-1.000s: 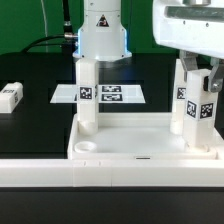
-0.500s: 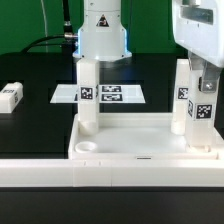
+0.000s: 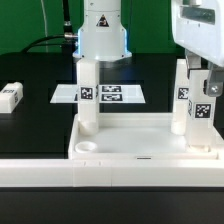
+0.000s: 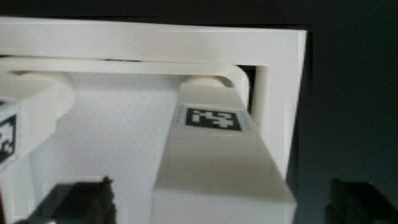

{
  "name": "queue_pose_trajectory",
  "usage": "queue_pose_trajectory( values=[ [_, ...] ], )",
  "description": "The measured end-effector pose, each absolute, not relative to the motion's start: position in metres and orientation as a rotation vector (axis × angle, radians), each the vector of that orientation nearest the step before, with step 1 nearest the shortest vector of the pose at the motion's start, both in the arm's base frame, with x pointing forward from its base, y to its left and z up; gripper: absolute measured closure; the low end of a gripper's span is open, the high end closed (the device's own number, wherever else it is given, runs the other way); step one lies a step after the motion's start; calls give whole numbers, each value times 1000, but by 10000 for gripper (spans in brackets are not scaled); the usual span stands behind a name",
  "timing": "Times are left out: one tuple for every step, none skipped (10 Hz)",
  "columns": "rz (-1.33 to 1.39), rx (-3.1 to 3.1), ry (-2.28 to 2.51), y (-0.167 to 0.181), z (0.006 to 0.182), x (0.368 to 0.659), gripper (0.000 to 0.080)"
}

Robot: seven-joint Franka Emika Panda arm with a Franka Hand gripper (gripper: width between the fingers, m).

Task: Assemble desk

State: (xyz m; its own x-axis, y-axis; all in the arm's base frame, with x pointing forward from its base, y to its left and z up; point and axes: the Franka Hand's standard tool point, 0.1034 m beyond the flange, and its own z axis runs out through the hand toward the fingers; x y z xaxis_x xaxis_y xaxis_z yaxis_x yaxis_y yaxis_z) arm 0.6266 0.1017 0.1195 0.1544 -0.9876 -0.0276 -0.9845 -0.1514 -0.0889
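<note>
Item 1. My gripper (image 3: 204,86) (image 4: 222,198): fingers spread, with a gap showing on each side of the leg between them in the wrist view.

Item 2. First small white tag-marked block leg (image 3: 204,116) (image 4: 221,150): upright between my fingers.

Item 3. Large white plastic rectangular panel with raised rim (image 3: 140,153): flat, directly beneath me.

Item 4. Second leg (image 3: 183,95): upright, just beside my fingers.

Item 5. Third leg (image 3: 87,95): upright across the panel from me.

Item 6. Fourth leg (image 3: 10,97): lying well apart from me.
</note>
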Motion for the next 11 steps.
queue_pose_trajectory(
  values=[
    [-63,-2418,1870,102,119,627,160],
    [-65,-2452,1828,102,119,627,160],
    [-71,-2533,1718,101,119,627,151],
    [-75,-2593,1629,101,119,627,151],
    [-81,-2663,1517,101,119,627,151],
    [-86,-2724,1411,101,119,627,151],
    [-91,-2786,1298,102,119,626,151],
    [-104,-2873,1146,102,119,626,151],
    [-109,-2967,968,104,120,626,151],
    [-114,-3016,840,106,120,626,151],
    [-116,-3063,680,107,120,626,151]
  ],
)
